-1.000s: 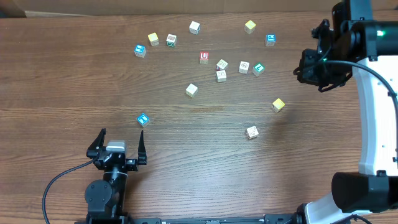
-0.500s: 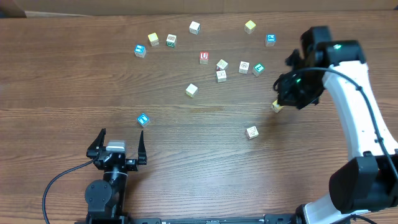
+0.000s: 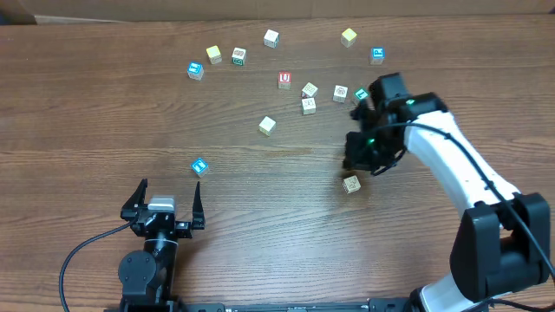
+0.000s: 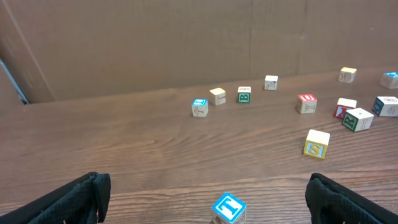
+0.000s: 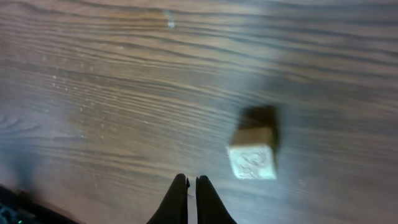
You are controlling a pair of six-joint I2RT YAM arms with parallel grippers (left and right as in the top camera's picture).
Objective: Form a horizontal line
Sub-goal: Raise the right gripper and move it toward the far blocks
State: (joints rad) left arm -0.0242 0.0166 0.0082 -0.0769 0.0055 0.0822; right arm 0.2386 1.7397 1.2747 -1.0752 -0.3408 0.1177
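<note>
No row of touching cubes shows; the letter cubes lie scattered and apart. My right gripper [image 3: 357,161] is shut and empty, low over the table just above a tan cube [image 3: 351,184]. In the right wrist view its fingertips [image 5: 192,186] are pressed together, with the tan cube [image 5: 252,160] a little ahead and to the right, not touching. A red "U" cube [image 3: 284,80] and a blue cube [image 3: 377,55] lie farther back. My left gripper [image 3: 169,201] is open and empty at the front left, with a blue cube [image 3: 200,166] just ahead; this cube [image 4: 229,208] is not between the open fingers [image 4: 208,193].
Several more cubes lie across the back: a blue one [image 3: 195,70], yellow ones [image 3: 213,54] [image 3: 349,36], a white one [image 3: 271,38], tan ones [image 3: 310,90] [image 3: 340,93] and a pale one [image 3: 267,126]. A cardboard wall [image 4: 186,43] stands behind the table.
My right arm has swung from the right edge down and left to the table's middle. The yellow cube that lay at its right is now hidden under the arm. The left arm is still.
</note>
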